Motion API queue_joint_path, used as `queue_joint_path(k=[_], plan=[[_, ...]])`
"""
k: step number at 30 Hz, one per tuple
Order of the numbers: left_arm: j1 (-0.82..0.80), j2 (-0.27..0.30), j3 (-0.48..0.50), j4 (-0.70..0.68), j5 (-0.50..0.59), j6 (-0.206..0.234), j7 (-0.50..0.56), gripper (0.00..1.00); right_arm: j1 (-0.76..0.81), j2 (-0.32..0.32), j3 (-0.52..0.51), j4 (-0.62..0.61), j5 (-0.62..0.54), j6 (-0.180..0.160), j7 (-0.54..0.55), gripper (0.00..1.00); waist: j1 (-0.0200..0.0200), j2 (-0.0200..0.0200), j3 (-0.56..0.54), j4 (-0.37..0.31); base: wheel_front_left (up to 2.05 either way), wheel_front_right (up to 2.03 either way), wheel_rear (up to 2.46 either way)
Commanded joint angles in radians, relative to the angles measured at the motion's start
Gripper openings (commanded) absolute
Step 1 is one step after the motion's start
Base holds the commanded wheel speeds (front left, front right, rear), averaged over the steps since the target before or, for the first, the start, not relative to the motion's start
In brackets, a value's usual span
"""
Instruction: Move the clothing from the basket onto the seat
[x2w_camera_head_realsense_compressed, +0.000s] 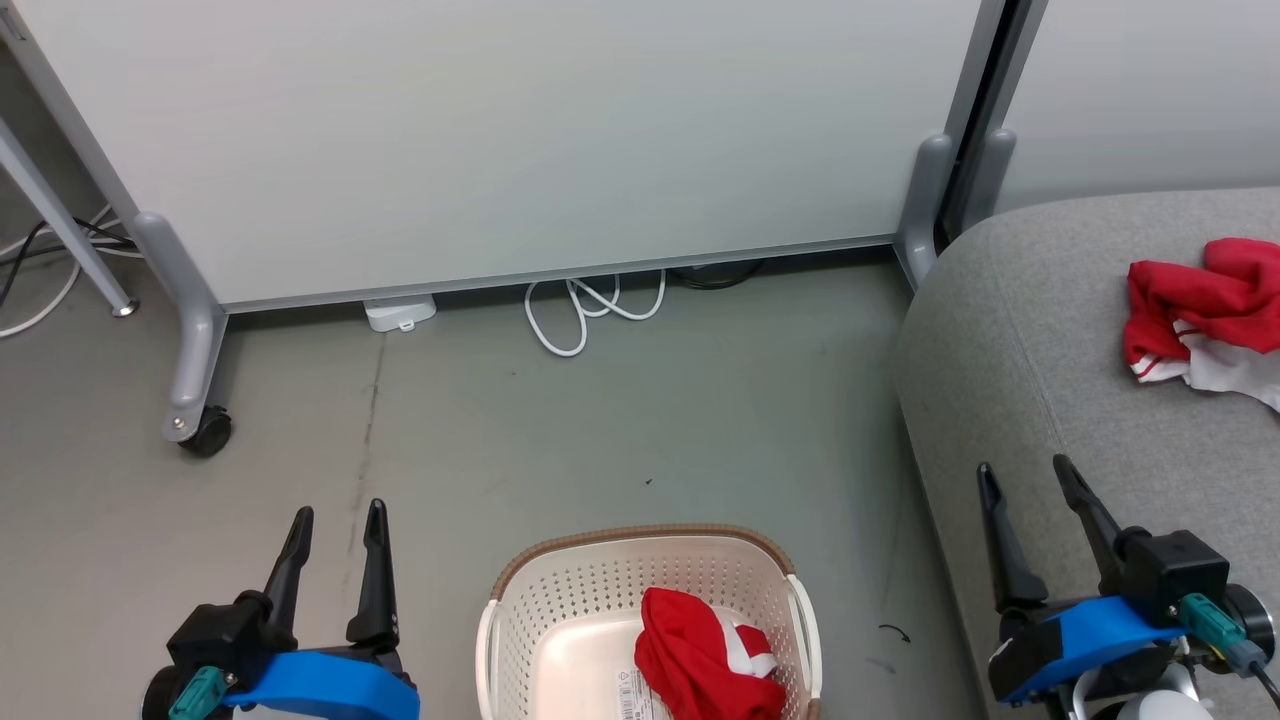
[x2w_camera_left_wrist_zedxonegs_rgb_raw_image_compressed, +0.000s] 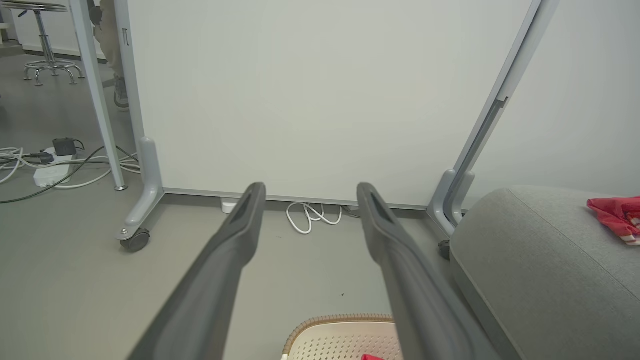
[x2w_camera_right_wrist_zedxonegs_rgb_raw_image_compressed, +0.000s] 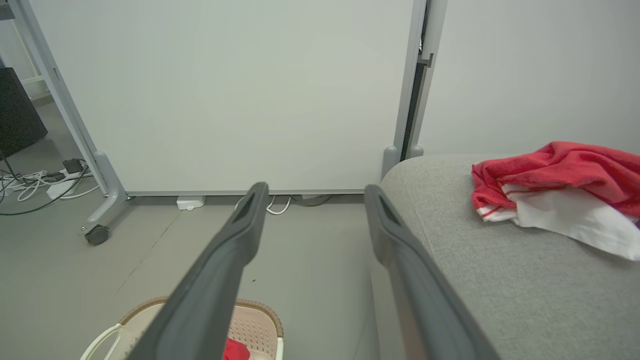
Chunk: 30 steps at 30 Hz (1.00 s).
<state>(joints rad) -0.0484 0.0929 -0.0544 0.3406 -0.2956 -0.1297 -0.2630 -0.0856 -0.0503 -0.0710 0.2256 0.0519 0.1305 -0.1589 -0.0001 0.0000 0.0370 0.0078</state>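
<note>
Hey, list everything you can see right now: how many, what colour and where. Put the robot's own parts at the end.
red garment: one, red and white, inside the basket
second red garment: one, red and white, crumpled on the seat
basket: one, cream with brown rim, on the floor
seat: one, light grey, right of the basket
partition panels: two, white with grey frames, at the back
castor: one, black, under the left panel's foot
cable: one, white, looped on the floor below the panel
stool: one, chrome, far left beyond the panel
floor: grey
left gripper: one, dark fingers, open, left of the basket
right gripper: one, dark fingers, open, at the seat's near edge
</note>
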Motion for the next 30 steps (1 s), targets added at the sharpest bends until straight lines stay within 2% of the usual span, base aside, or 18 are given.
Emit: queue_joint_path(k=[1, 30], plan=[[0.005, 0.003, 0.004, 0.002, 0.005, -0.001, -0.003, 1.0, 0.021, 0.0, 0.005, -0.013, 0.009, 0.0, 0.005, 1.0, 0.0001, 0.0, -0.001, 0.001, 0.0, 0.0, 0.0], [-0.015, 0.005, 0.006, 0.0, 0.009, -0.001, -0.003, 1.0, 0.015, 0.0, 0.044, -0.035, 0.03, 0.0, 0.016, 1.0, 0.0001, 0.0, 0.028, -0.008, 0.0, 0.0, 0.0]])
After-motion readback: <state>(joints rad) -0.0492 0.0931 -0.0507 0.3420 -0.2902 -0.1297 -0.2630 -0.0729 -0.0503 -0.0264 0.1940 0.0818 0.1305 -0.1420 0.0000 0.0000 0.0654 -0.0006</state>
